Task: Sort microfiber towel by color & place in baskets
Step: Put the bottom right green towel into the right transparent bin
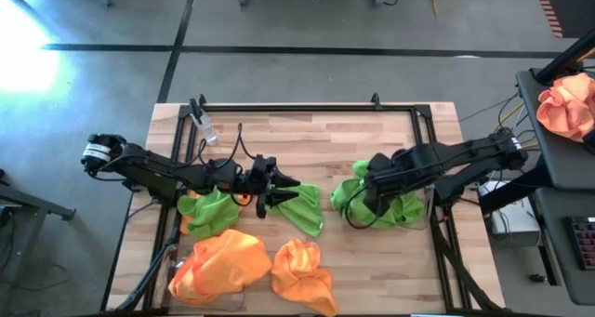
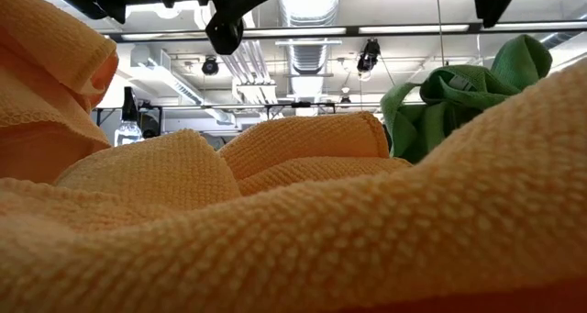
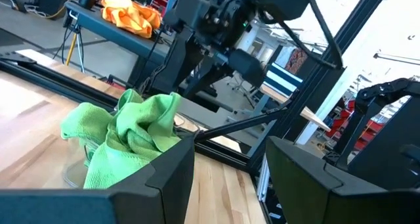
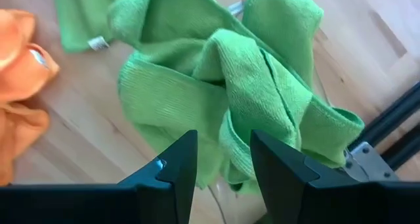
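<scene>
**Green pile stacking up on the right, orange bunched along the near edge**

Closest to the near edge of the table (image 1: 307,140): two orange towels. Bigger crumpled one (image 1: 219,263) at near left, apparently heaped in a see-through basket (image 1: 173,257) with only a bit of rim showing. Smaller orange one (image 1: 302,275) just right of it, lying loose on the wood. Fills about the lower half of the low view too, fuzzy orange folds (image 2: 303,221) right up against the lens.

A bit farther in, left side: a green towel (image 1: 210,207) bunched up against the far edge of the big orange heap. Just right of that, another green towel (image 1: 303,207) spread on the table near the middle.

Left gripper (image 1: 270,189) hanging over the middle of the table, right by that spread green towel, pointing toward the right side. Jaws parted with a clear gap, nothing between the fingers (image 3: 164,175) in its wrist view.

Over on the right: a heap of green towels (image 1: 376,198) piled in the other clear basket (image 3: 75,168), rim barely peeking out under the cloth. Right gripper (image 1: 372,189) directly above that heap. Fingers (image 4: 177,161) spread apart, green folds (image 4: 243,86) just below them, nothing pinched.

Farthest off, past the right edge of the table: one more orange cloth (image 1: 569,105) sitting on a dark side stand (image 1: 548,159).
</scene>
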Available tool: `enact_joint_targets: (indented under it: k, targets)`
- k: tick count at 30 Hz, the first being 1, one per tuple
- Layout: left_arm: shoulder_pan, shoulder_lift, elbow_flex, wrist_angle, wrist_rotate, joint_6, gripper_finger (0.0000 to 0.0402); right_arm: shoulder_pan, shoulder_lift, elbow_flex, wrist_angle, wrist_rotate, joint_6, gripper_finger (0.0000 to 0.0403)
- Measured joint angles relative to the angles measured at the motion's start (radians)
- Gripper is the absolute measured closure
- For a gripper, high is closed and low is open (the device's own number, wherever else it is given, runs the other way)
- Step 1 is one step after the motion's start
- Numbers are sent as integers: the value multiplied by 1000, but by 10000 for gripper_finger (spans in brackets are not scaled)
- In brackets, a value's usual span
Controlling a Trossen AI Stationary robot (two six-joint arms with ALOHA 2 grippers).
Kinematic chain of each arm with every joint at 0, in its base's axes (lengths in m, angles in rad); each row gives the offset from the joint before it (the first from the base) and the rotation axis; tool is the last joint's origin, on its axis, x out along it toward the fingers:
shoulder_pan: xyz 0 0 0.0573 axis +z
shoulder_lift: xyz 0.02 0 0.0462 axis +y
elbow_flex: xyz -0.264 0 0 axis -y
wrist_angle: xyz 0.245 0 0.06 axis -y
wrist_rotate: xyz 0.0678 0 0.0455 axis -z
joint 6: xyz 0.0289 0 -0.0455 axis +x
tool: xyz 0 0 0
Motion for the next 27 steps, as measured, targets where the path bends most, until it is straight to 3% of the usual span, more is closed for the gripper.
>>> enact_joint_targets:
  k: [9,20,27]
  targets:
    - [0,0,0,0,0,-4,228,0,39,4,248,23,-88,268]
    - [-1,0,0,0,11,-173,228,0,145,11,467,59,-221,268]
    - [-1,0,0,0,56,-198,228,-2,236,11,505,52,-279,268]
